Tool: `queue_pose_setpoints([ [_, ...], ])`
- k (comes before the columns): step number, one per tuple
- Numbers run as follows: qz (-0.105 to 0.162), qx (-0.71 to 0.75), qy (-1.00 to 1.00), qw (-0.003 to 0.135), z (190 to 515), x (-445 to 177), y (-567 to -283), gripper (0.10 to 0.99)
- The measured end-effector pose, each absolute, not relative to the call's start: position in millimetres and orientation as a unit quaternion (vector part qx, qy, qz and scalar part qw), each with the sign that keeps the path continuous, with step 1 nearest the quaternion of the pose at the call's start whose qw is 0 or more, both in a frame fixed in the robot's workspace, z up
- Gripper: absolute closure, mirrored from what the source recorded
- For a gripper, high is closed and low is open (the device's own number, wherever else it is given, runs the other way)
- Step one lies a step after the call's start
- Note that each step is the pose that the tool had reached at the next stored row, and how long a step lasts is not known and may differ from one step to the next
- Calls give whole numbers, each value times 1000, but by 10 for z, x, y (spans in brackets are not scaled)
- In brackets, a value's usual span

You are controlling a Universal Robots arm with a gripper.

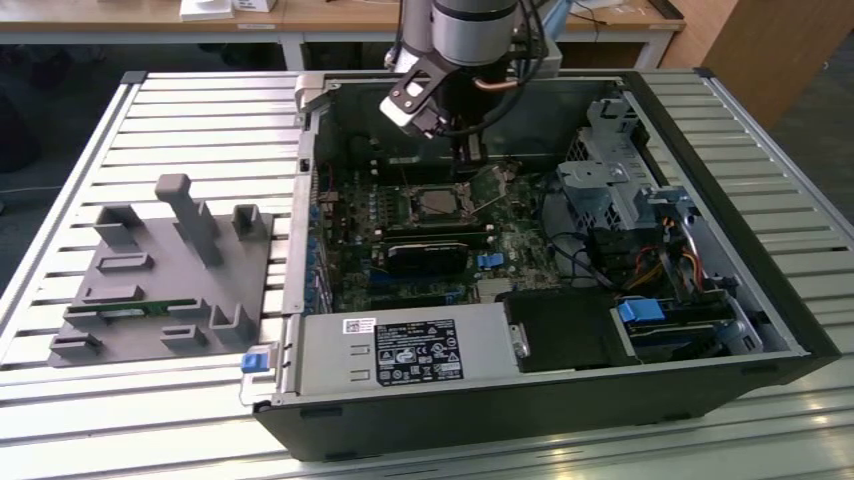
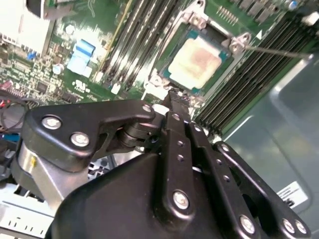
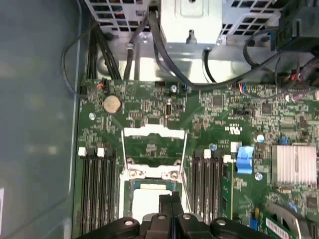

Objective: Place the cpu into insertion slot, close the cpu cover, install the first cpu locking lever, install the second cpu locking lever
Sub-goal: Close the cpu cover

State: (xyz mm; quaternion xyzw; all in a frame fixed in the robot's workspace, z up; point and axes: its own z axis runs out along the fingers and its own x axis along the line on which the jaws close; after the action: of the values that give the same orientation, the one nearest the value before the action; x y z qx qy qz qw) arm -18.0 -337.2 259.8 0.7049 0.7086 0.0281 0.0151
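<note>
In the exterior view the arm [image 1: 461, 35] drops steeply from above into an open black computer case [image 1: 534, 410] lying on a slatted metal table [image 1: 160, 120]. Its gripper [image 1: 467, 165] points down, just beyond the square socket [image 1: 435, 205].

In the second wrist view the gripper's black, bolted linkage bars taper to two slim fingers pressed together, with nothing seen between them. The tips hang close over the socket's near edge. The cpu [image 2: 199, 59] lies flat in the socket, its dull silvery-tan top matte and faintly blotched. A thin bare-metal locking lever [image 2: 274, 50] sticks out sideways from one socket corner.

In the first wrist view the cpu cover [image 3: 154, 133], a thin shiny frame with a square opening, is swung open past the socket. The green motherboard [image 3: 224, 124] shows through it, and ribbed black memory slots [image 3: 97, 189] flank the socket.
</note>
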Motion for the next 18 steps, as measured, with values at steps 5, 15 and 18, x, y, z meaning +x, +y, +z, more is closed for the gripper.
queue_pose_setpoints([
  [5,26,705,709,11,2598,-102,-3374,980],
  [15,25,702,712,10,2596,35,-3334,980],
  [18,25,702,712,10,2595,35,-3333,980],
])
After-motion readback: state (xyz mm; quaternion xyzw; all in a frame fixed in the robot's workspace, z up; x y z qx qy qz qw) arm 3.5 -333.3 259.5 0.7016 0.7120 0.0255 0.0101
